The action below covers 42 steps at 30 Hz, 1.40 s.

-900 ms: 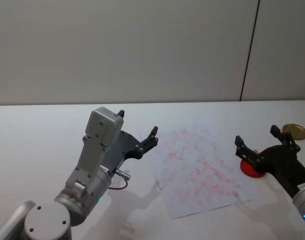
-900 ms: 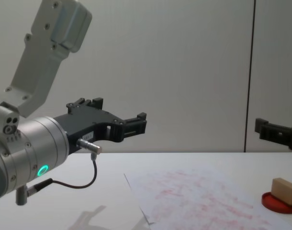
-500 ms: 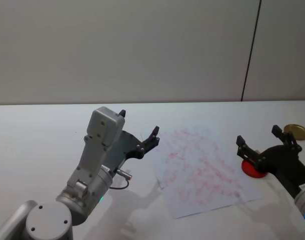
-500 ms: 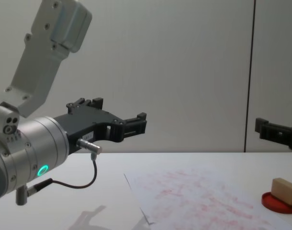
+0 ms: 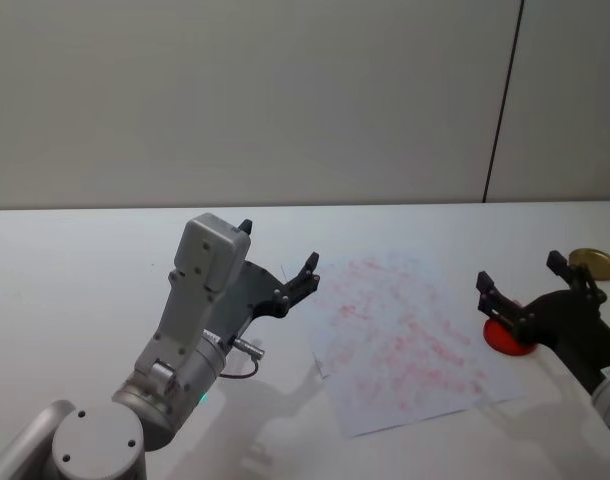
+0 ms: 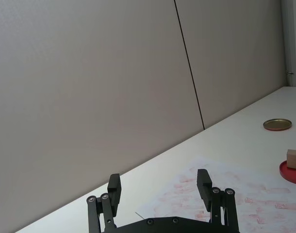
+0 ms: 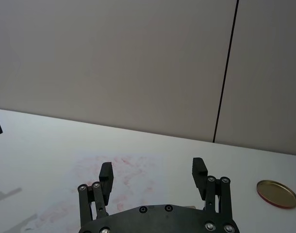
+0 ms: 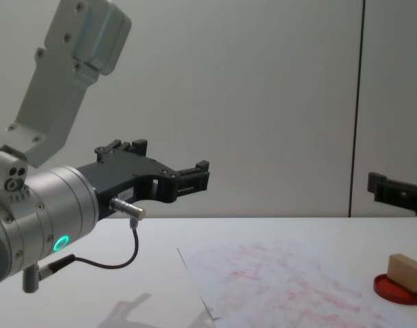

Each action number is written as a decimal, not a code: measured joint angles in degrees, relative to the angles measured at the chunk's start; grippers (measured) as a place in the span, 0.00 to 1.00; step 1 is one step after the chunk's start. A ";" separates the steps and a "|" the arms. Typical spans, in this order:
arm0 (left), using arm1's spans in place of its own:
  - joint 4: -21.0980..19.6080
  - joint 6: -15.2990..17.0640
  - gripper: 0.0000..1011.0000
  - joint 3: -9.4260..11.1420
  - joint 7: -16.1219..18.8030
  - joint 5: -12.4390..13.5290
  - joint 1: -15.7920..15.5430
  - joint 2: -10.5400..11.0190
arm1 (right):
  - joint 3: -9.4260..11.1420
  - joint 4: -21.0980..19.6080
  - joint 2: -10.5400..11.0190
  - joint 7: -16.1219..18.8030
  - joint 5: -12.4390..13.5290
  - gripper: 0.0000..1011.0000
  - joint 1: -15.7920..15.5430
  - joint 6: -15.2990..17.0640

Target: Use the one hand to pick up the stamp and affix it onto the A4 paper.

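Right up close, the big silver left arm (image 8: 37, 205) with its green ring light fills the near left side, raised off the table. Its left gripper (image 5: 277, 245) hangs in the air just beside the near-left edge of the paper, fingers spread wide and holding nothing. The left wrist view confirms it: two black fingers well apart, only air between them.

Below and to its right lies the A4 paper (image 5: 405, 340), flat on the table and turned at an angle, smudged all over with faint red marks.

Over on the right, the right gripper (image 5: 519, 272) hovers above the red ink pad (image 8: 398, 288). Its claw is wide open too, and nothing is in it. From the chest view there is clear air between those fingers and what sits below.

And there's the one to watch: the stamp (image 8: 408, 271), a small tan wooden block, resting on that round red ink pad, just off the paper's right edge. No gripper touches it.

Farther back on the right, a flat gold round lid (image 5: 591, 263) lies alone on the surface, apart from the pad.

The white table (image 5: 85, 270) runs back to a plain pale wall (image 5: 285, 100), with one dark vertical seam (image 5: 502, 100) on the right.
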 joint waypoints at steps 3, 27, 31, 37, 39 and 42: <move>0.00 0.00 0.98 0.00 0.00 0.00 0.00 0.00 | 0.32 0.89 0.14 0.48 0.29 0.99 0.53 0.68; 0.00 0.00 0.98 0.00 0.00 0.00 0.00 0.00 | 1.95 11.90 0.62 7.09 1.18 0.99 5.91 5.05; 0.00 0.00 0.98 0.00 0.00 0.00 0.00 0.00 | 1.76 13.72 0.23 7.61 0.96 0.99 6.72 5.48; 0.00 0.00 0.98 0.00 0.00 0.00 0.00 0.00 | 1.50 15.61 -0.26 7.78 0.74 0.99 7.55 5.89; 0.00 0.00 0.98 0.00 0.00 0.00 0.00 0.00 | 1.41 16.39 -0.48 7.79 0.69 0.99 7.88 6.00; 0.00 0.00 0.98 0.00 0.00 0.00 0.00 0.00 | 1.31 17.31 -0.73 7.78 0.61 0.98 8.28 6.17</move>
